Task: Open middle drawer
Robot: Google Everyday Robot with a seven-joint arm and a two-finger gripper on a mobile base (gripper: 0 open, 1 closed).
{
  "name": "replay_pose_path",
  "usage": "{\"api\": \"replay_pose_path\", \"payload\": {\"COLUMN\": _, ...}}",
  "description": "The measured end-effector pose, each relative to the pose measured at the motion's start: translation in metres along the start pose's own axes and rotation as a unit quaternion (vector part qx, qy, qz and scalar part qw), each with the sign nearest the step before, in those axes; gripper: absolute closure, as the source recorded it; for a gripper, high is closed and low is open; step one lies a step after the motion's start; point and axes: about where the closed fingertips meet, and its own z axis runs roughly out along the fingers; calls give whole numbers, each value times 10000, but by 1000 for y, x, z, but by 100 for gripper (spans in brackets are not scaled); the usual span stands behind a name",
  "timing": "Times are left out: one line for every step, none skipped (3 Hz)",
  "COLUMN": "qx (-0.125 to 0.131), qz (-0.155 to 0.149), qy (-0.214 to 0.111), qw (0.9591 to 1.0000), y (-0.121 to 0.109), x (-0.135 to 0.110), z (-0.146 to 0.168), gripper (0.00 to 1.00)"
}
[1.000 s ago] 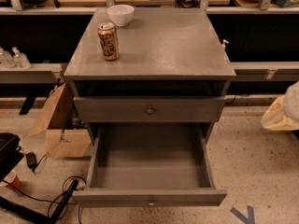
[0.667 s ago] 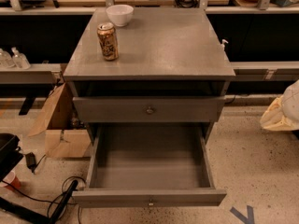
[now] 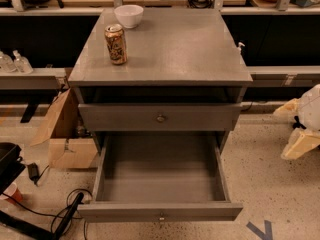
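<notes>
The grey cabinet stands in the middle of the camera view. A dark gap runs under its top. Below the gap, a grey drawer with a small round knob is shut. The middle drawer, right under it, is pulled far out, and its grey box interior is empty. Its front faces me with a small knob at centre. Anything beneath it is hidden. The gripper is in view.
A tan drink can and a white bowl stand on the cabinet top. A cardboard box sits to the left on the floor, with black cables nearby. The white gripper is to the right. Shelves run behind.
</notes>
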Motion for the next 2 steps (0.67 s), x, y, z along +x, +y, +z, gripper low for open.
{"api": "replay_pose_path", "payload": {"qx": -2, "qz": -3, "qy": 0, "qw": 10000, "y": 0, "x": 0, "z": 0, "gripper": 0}}
{"api": "replay_pose_path", "payload": {"qx": -2, "qz": -3, "qy": 0, "qw": 10000, "y": 0, "x": 0, "z": 0, "gripper": 0}}
